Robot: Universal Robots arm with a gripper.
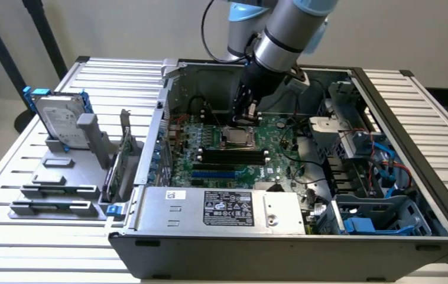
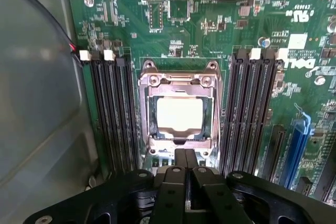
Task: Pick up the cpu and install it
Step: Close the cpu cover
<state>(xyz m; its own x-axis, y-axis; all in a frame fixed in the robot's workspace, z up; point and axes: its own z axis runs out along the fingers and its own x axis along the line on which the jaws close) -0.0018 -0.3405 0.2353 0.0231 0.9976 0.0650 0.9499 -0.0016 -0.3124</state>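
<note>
The cpu [image 2: 180, 115], a small square chip with a shiny pale top, lies flat inside the metal socket frame [image 2: 149, 80] on the green motherboard [image 2: 210, 35]. My gripper [image 2: 185, 155] hovers just beside the socket's edge, its two black fingers pressed together with nothing between them. In the exterior view the gripper [image 1: 240, 121] reaches down into the open computer case [image 1: 287, 236], right above the socket with the cpu [image 1: 236, 139].
Black memory slots [image 2: 113, 114] flank the socket on both sides. A power supply box [image 1: 220, 207] fills the case's front, and a drive cage with blue cables [image 1: 374, 171] stands at the exterior view's right. Outside, a hard drive [image 1: 57, 121] stands on grey holder blocks [image 1: 58, 189].
</note>
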